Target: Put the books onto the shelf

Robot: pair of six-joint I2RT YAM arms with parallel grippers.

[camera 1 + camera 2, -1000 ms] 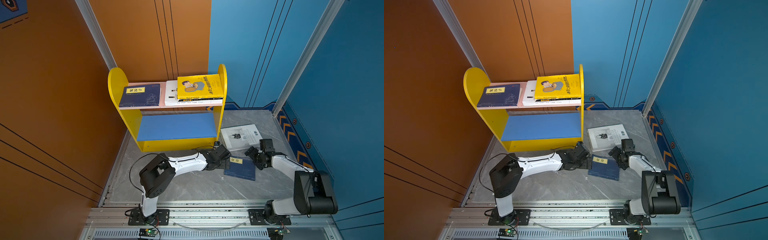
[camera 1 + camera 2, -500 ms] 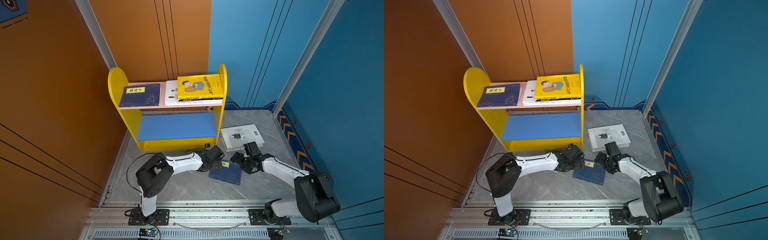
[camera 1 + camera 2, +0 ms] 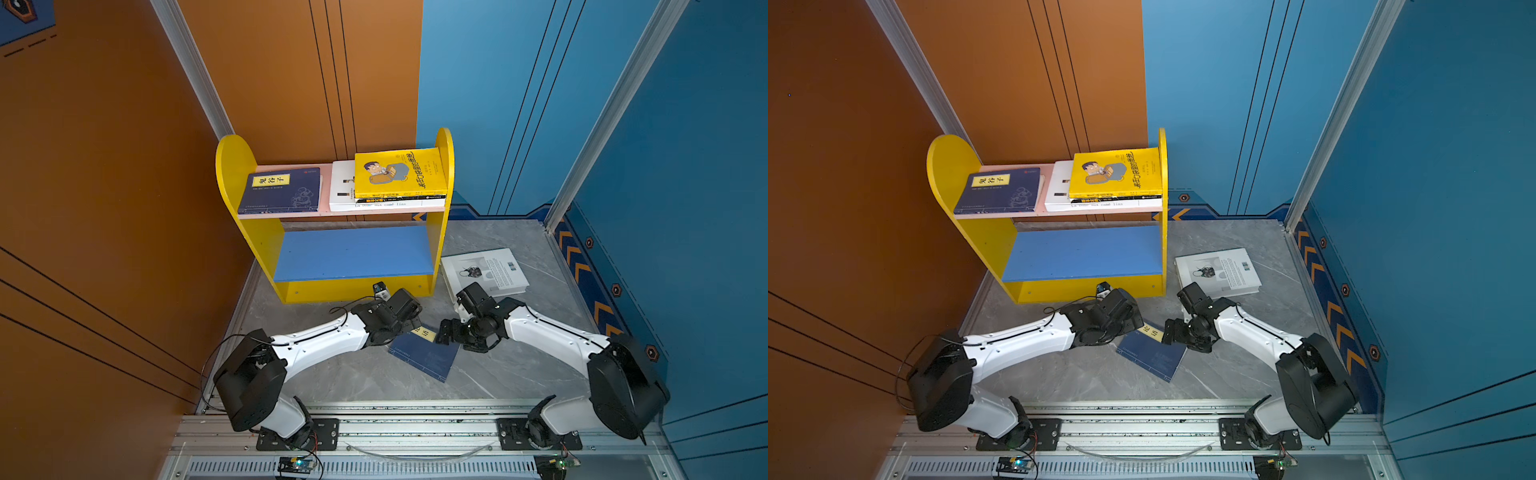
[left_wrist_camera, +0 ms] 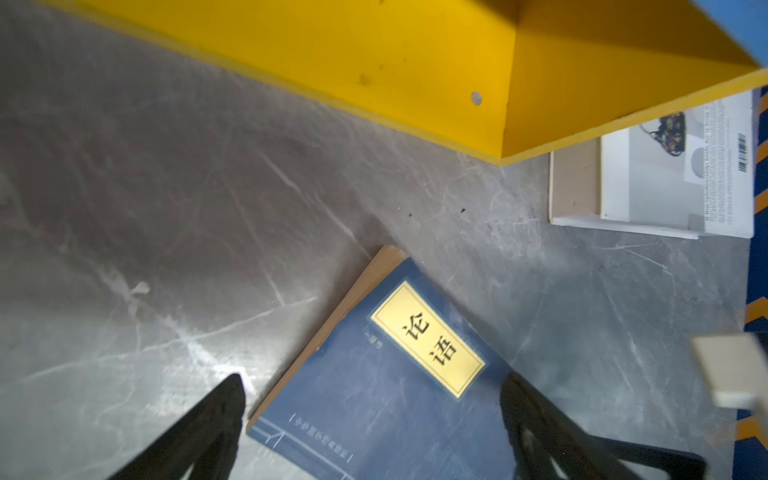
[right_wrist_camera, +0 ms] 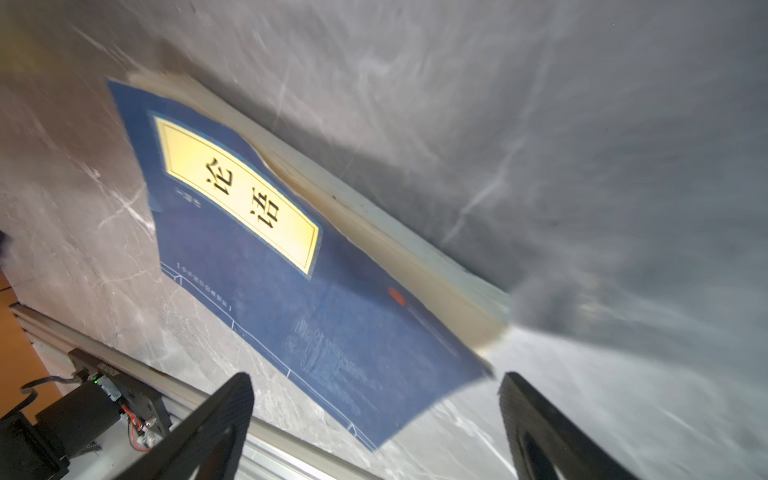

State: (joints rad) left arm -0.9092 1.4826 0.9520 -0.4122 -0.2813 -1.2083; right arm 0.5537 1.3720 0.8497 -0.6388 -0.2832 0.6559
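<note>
Navy paperback with yellow label [image 3: 424, 353] flat on grey tabletop [image 3: 490, 382], between left gripper [image 4: 372, 378] and right gripper [image 5: 374, 376]; both wide open, gripping nothing.

Grey marbled floor [image 3: 511, 382] meets orange wall panels [image 3: 104, 208] and blue wall panels [image 3: 498, 104], evenly lit.

The navy floor book [image 4: 386, 386], lying on the floor [image 4: 166, 208], carries a yellow title label [image 4: 428, 338] with the black characters 论语, plain in both wrist views. A bracketed line of white print near its edge is too fine to read. On the shelf [image 3: 232, 166], the navy shelf book [image 3: 286, 195] has a yellow name label [image 3: 271, 180] reading 鬼谷子. The white spine [image 3: 386, 204] reads "La Dame aux camélias". The yellow book [image 3: 399, 172] bears Chinese title characters too small to be sure of. The white floor book [image 3: 484, 270] shows a barcode [image 3: 512, 266] and unreadable small print.
</note>
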